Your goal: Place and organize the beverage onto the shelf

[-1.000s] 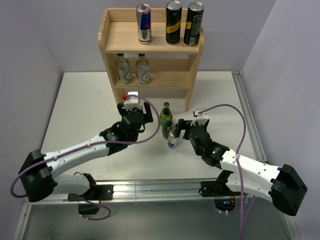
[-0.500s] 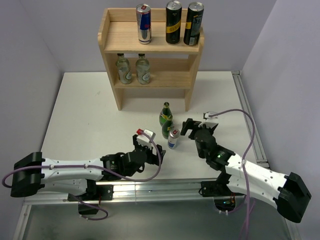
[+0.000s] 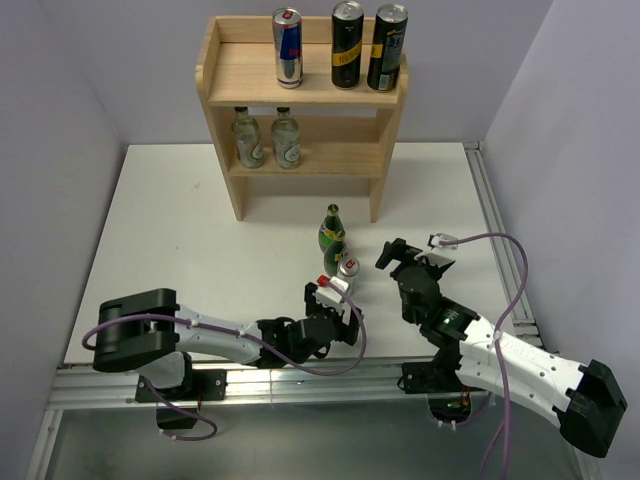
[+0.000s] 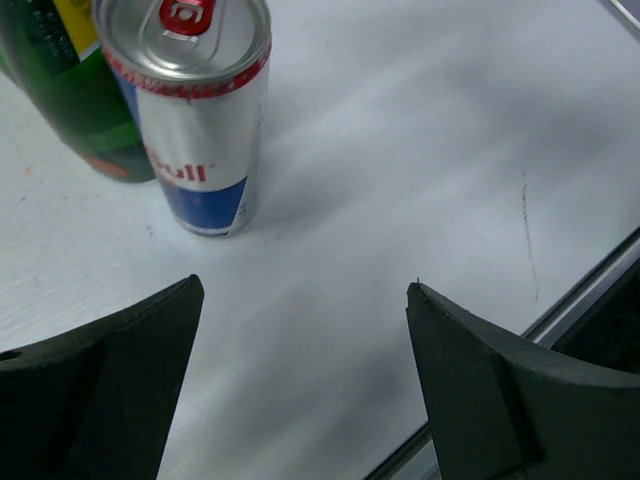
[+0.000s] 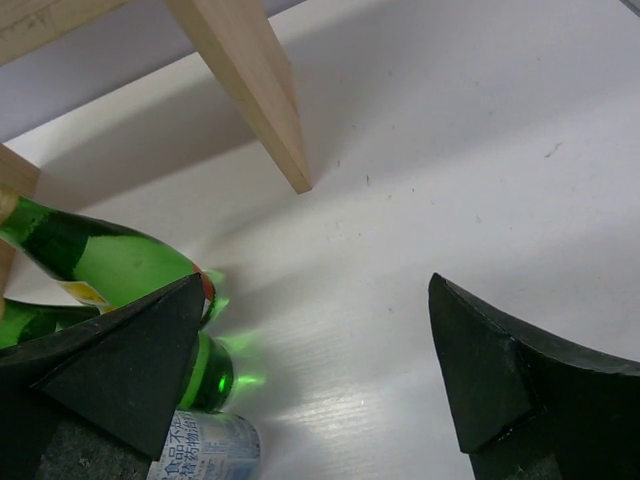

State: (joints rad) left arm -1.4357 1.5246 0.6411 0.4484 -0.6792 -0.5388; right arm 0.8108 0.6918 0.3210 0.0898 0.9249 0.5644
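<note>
The light-wood shelf [image 3: 222, 72] stands at the back, with three cans on its upper board and two clear bottles [image 3: 267, 138] on the lower tier. On the table stand two green bottles [image 3: 332, 228] [image 4: 70, 95] [image 5: 105, 262] and a silver-blue Red Bull can [image 3: 347, 276] [image 4: 196, 120] [image 5: 208, 450], close together. My left gripper [image 3: 338, 302] [image 4: 305, 288] is low, just on the near side of the can, open with nothing between its jaws. My right gripper [image 3: 405, 252] [image 5: 315, 285] stands open to the right of the bottles, also holding nothing.
The shelf's front right leg [image 5: 258, 90] stands just beyond the right gripper. The left arm [image 3: 200, 335] lies folded along the table's front edge. A metal rail [image 3: 495, 225] runs down the table's right side, and walls close in the back and sides.
My left arm has swung back from the shelf's foot to the front edge, its gripper now beside the can. My right gripper has drawn away from the can to the right.
</note>
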